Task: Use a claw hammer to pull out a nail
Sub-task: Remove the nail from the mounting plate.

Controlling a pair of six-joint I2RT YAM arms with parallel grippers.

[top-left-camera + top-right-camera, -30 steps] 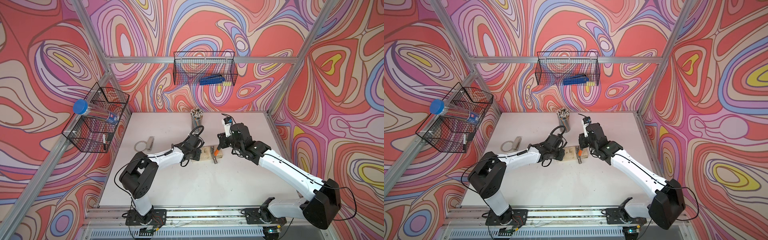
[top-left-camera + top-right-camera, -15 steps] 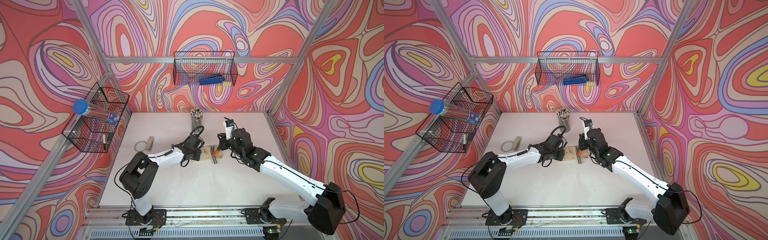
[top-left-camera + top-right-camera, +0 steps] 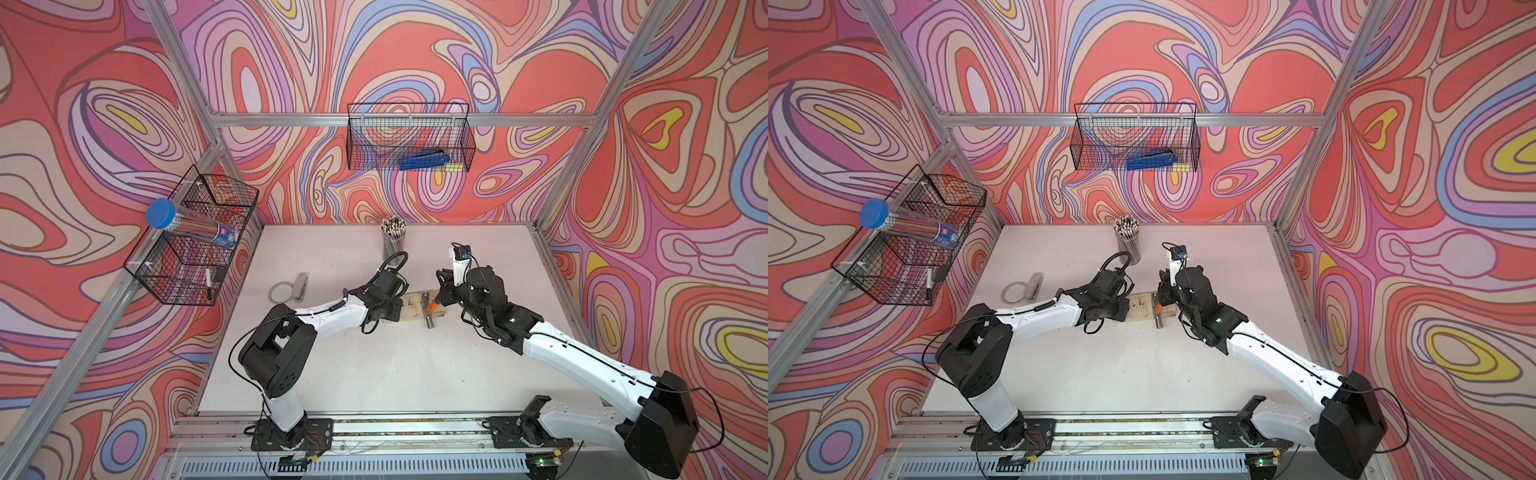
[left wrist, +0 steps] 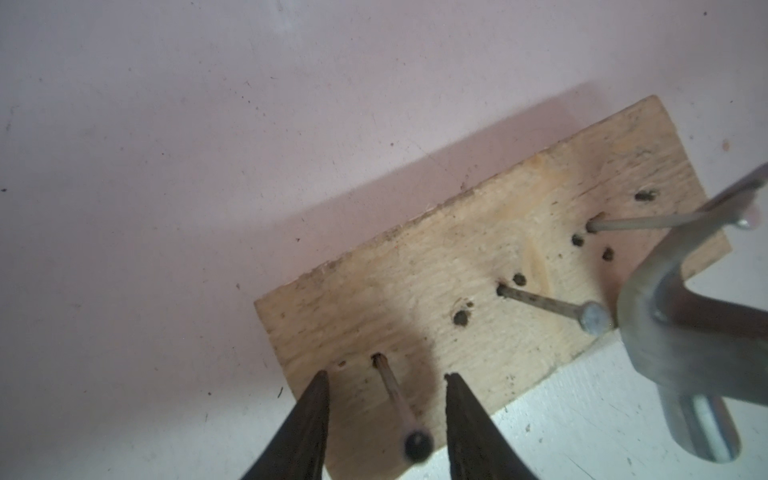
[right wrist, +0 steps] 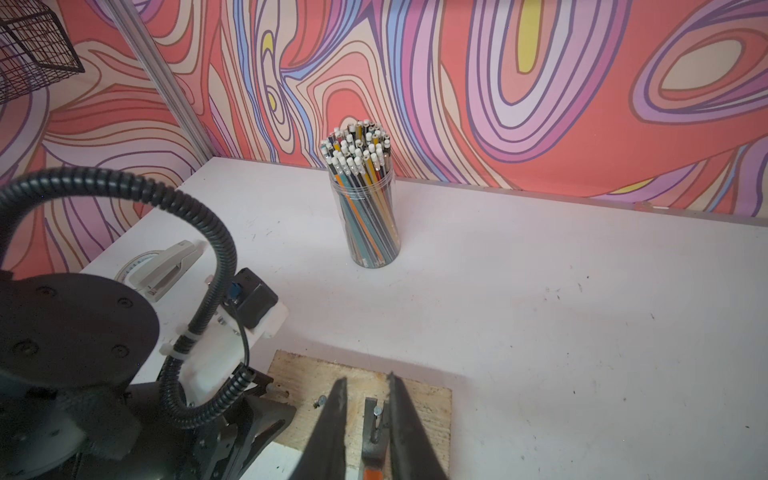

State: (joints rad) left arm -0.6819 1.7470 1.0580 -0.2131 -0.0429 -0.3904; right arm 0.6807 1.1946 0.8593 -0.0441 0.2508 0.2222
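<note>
**Item 1. Claw hammer** (image 3: 427,311): silver steel head, orange neck, black handle.
- Place: centre of both top views, on the right end of the block. In the left wrist view it fills the right edge (image 4: 681,332).
- The claw is forked round a thin steel nail (image 4: 648,223) just under its head.

**Item 2. Right gripper** (image 5: 366,378): jaws pressed tight on the hammer's black handle, above the orange neck.

**Item 3. Left gripper** (image 4: 449,374): jaws spread.
- The tips appear to rest on the pale, hole-pocked wooden block (image 4: 415,282).
- They straddle a dark-headed nail (image 4: 395,395) without touching it.

**Item 4. Flat-headed grey nail** (image 4: 594,322): leaning, its head just beside the hammer head.

**Hazards (judged)**
- The claw may slip off the nail head if the lever goes off-line.
- The handle may twist in the narrow pinch under load.
- The block is pressed at one end only, so its hammer end may lift or skid with the nail.
- The hammer head may foul the grey nail as it rocks.
- If the block shifts, the straddled nail would strike a left finger.
- The nail may bend rather than draw.

**Markings**
- No writing is legible anywhere.
- The clear tube with a blue lid (image 3: 187,222), upper left in the black wire basket (image 3: 174,286), bears a blue label too small to read.
- The grey stapler (image 5: 166,266) shows a red mark that cannot be made out.
- The clear jar of pencils (image 5: 368,208) has fine print at its base, also unreadable.
</note>
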